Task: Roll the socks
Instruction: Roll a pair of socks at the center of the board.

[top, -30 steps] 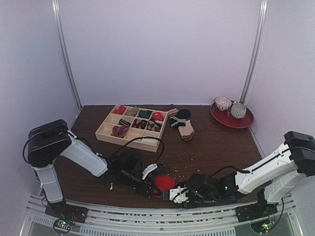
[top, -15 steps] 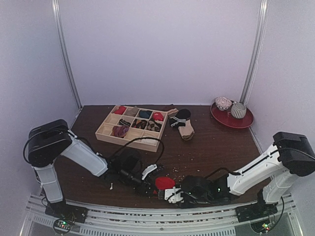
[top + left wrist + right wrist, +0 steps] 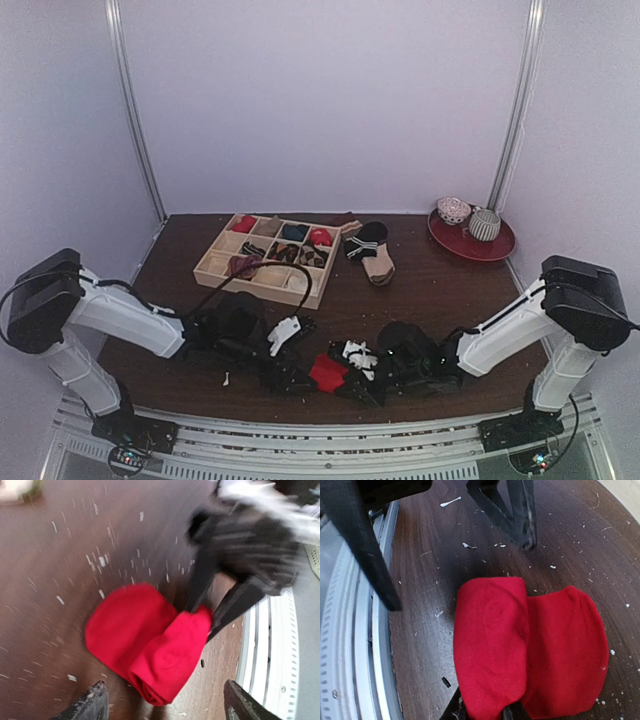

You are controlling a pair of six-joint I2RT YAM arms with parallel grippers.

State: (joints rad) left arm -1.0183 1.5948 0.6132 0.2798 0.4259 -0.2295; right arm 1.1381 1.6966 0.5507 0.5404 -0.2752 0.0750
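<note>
A bright red sock lies close to the table's front edge, its near part rolled into a thick tube and its remainder flat on the wood. My right gripper is shut on one end of the roll, with red fabric bulging between its pads. Its dark fingers show at the roll's far end in the left wrist view. My left gripper stands open a little short of the roll's other end, touching nothing. From above, the two grippers face each other across the sock.
A wooden compartment tray of rolled socks sits at the back left. A black striped sock and a tan sock lie beside it. A red plate with two bowls is at the back right. The metal rail runs just below the sock.
My left gripper has let go of the red roll, opened wide and drawn back to the left. My right gripper has moved toward the back and closed on the roll.
</note>
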